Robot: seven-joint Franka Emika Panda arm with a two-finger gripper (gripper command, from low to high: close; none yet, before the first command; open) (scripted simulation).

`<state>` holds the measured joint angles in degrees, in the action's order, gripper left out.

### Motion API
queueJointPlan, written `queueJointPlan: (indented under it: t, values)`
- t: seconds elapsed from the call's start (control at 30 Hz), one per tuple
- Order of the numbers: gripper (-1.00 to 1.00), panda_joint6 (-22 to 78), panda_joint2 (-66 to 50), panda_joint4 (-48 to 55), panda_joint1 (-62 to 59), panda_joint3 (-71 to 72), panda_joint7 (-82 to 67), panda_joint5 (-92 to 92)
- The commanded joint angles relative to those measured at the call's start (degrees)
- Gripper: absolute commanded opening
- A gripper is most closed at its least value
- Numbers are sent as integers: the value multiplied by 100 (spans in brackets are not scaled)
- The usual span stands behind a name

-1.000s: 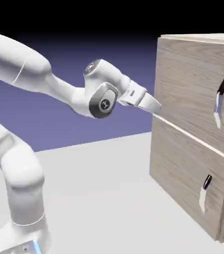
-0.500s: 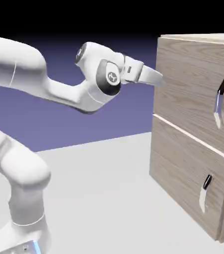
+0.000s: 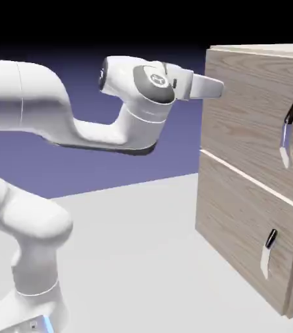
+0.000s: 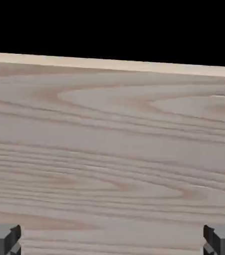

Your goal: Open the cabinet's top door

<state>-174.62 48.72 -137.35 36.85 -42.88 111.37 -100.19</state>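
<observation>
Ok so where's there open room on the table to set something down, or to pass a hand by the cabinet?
The grey table is bare between the arm's base and the cabinet. Air is open under the raised gripper. It is tight only up high, where the gripper sits close to the top door; the hand view shows mostly wood.

My arm reaches across from the left, and my gripper sits high against the left edge of the cabinet, over the top door. That door's black-and-silver handle hangs well to the right of my hand. The lower panel below carries its own handle. The pale table lies beneath.
</observation>
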Motion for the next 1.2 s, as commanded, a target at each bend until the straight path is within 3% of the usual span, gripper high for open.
queueJointPlan:
  t: [0.0, 0.83, 1.07, 1.1, 1.17]
  values:
    - [0, -2, 40, 59, 90, -107, 172, -250]
    - [0, -40, 1039, 1530, 2338, -2773, 4457, -6479]
    - [0, 66, 852, 2317, 3367, -3329, 4494, -6582]
    - [-100, 66, 852, 2317, 3367, -3329, 4494, -6582]
    - [-100, 184, 791, 2127, 3160, -3212, 4594, -6582]
